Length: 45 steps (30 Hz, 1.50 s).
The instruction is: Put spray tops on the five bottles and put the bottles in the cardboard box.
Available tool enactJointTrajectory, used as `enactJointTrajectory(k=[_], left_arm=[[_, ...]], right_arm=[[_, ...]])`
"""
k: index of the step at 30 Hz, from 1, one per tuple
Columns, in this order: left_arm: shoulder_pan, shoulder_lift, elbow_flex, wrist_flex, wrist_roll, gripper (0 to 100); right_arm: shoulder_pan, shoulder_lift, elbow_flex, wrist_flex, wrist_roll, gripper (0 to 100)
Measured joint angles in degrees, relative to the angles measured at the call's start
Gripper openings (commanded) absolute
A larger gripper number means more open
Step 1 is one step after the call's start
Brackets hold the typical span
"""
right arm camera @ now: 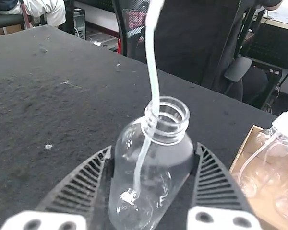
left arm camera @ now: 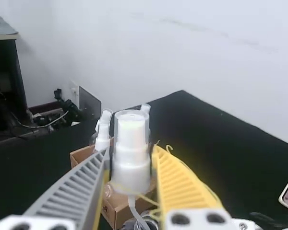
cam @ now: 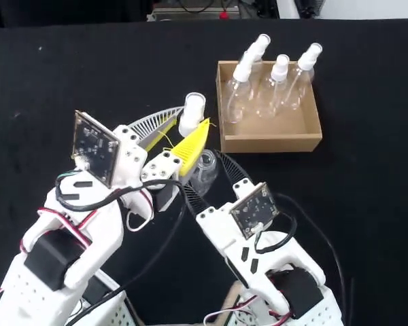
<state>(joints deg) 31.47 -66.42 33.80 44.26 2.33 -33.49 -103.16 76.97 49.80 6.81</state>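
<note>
My left fingers [left arm camera: 158, 165] are closed narrow on the white plastic spray top [left arm camera: 131, 143], one ribbed finger on each side of its collar. My right fingers [right arm camera: 201, 163] are closed around the belly of the clear plastic bottle [right arm camera: 153, 167], which has an open neck. I hold both just beside the brown cardboard box [cam: 268, 142], on the side toward the arms, above the black tabletop [cam: 54, 68]. The top is directly over the bottle, and its thin dip tube [right arm camera: 151, 72] already hangs down through the neck. Four capped bottles [cam: 272, 92] stand inside the box, at its far side.

I think the bottle is very light and empty. Its wall looks thin and smooth, so it can slip or dent if I press too hard. The belly is a good place to hold it because my fingers wrap around the widest part, and the neck is free for the top. The neck must stay upright.

The spray top is hard and light, but small and round, so it may turn between my fingers. The collar is the right place to grip; the nozzle head is weaker. The tube is soft and bends easily, so I judge the top must come down straight, without side push.
</note>
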Motion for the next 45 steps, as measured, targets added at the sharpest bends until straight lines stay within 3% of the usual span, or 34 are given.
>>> enactJointTrajectory(k=[19,24,29,32,39,45], left_arm=[[-0.2,-3.1,2.4,-0.2,-0.1,17],[-0.2,-1.8,6.6,-4.6,-0.1,17],[-6.9,-1.9,8.0,-4.4,-0.1,17],[-13.0,-4.3,9.8,-3.5,-0.1,17],[-27.1,-13.3,23.8,-3.2,-0.1,17],[-31.5,-21.7,44.3,-14.0,-0.1,17]], right_arm=[[0.0,0.0,0.0,0.1,-0.2,16.9],[0.0,0.0,0.0,1.8,0.3,16.9],[0.4,0.0,-2.1,6.7,3.7,15.5],[5.2,0.0,-3.2,6.8,4.0,10.3],[23.0,0.0,-6.4,6.9,4.0,13.9],[28.9,0.0,-6.4,4.7,4.2,13.7]])
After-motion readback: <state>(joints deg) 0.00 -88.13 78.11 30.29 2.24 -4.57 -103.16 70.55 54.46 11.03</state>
